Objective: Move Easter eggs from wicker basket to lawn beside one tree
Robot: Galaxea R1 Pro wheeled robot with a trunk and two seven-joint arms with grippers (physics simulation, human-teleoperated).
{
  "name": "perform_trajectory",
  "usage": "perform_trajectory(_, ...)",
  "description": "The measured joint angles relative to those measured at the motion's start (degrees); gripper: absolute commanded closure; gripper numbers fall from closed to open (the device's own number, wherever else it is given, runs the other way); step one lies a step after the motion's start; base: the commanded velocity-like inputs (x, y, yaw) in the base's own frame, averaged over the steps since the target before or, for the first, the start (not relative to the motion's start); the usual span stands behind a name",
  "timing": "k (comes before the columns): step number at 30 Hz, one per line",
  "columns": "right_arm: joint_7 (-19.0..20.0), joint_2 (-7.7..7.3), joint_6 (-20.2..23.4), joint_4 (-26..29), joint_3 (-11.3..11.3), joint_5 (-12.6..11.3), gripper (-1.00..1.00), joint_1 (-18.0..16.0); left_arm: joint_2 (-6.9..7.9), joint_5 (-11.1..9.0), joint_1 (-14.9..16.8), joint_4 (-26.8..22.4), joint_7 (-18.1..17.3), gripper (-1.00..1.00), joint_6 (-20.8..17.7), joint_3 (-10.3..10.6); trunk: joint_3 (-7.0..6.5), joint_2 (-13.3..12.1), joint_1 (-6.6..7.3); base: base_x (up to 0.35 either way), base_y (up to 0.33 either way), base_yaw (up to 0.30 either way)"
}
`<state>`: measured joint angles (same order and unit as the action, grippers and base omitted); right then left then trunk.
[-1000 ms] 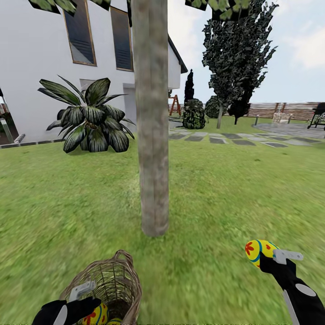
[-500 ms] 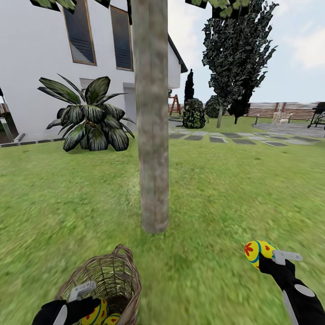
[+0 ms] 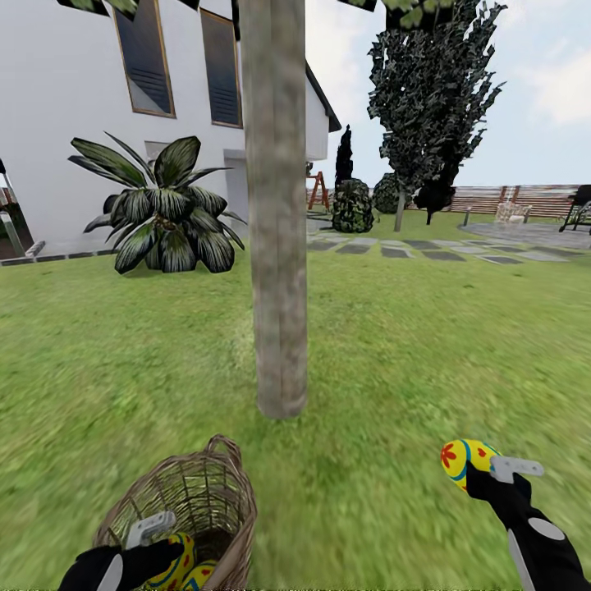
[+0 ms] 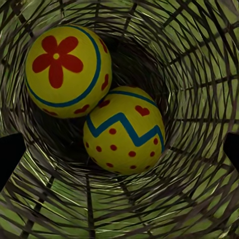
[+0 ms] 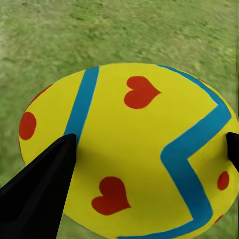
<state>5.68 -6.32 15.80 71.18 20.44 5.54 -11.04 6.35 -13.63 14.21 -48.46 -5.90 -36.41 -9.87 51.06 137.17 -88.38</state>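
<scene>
The bare grey-beige trunk of the tree [image 3: 277, 246] rises from the lawn [image 3: 410, 345] straight ahead. In front of its foot stands the brown wicker basket [image 3: 201, 492]. My left gripper [image 3: 152, 532] hangs open at the basket's mouth. Inside lie two yellow Easter eggs, one with a red flower [image 4: 64, 69] and one with a blue zigzag [image 4: 124, 132], touching each other; my left gripper [image 4: 119, 149] is apart from both, its dark fingers [image 4: 10, 157] at the weave. To the right of the tree, my right gripper [image 3: 484, 469] is shut on the third egg [image 3: 461, 461] [image 5: 129, 149] above the grass.
A white house [image 3: 74, 98] and a broad-leaved palm-like plant [image 3: 164, 215] stand at the back left. Grey paving slabs [image 3: 443, 256], round dark bushes [image 3: 353, 207], a dark leafy tree [image 3: 427, 98] and a wooden fence [image 3: 525, 201] lie far right. Grass surrounds the trunk.
The whole picture has shifted slightly upward, so the camera moved; more of the basket and its eggs shows. Both grippers keep their place, the right one its hold.
</scene>
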Motion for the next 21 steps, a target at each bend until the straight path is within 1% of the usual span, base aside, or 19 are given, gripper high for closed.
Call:
perform_trajectory(3, 0.00, 0.05, -0.02, 0.00, 0.00, 0.41, 1.00, 0.00, 0.00, 0.00, 0.00, 0.00, 0.00, -1.00, 0.00, 0.08, 0.54, 1.20, -0.66, 0.000, 0.000, 0.000)
perform_trajectory(8, 0.00, 0.05, -0.02, 0.00, 0.00, 0.45, 1.00, 0.00, 0.00, 0.01, 0.00, 0.00, 0.00, -1.00, 0.00, 0.09, 1.44, 3.21, -1.76, 0.000, 0.000, 0.000)
perform_trajectory(11, 0.00, 0.90, -0.02, 0.07, 0.08, 0.51, 1.00, 0.00, -0.01, -0.02, 0.00, 0.00, 0.00, -1.00, 0.00, 0.12, 1.97, 4.41, -2.42, 0.000, 0.000, 0.000)
perform_trajectory(15, 0.07, 1.02, 0.02, 0.09, 0.09, 0.52, 1.00, -0.02, -0.07, -0.05, 0.00, 0.00, 0.00, -1.00, 0.00, 0.17, 2.69, 6.02, -3.30, 0.000, 0.000, 0.000)
perform_trajectory(21, 0.26, 1.00, 0.03, 0.09, 0.09, 0.46, 1.00, 0.00, -0.01, -0.06, 0.01, 0.00, 0.00, -1.00, 0.00, 0.07, 4.02, 6.12, -3.47, 0.000, 0.000, 0.000)
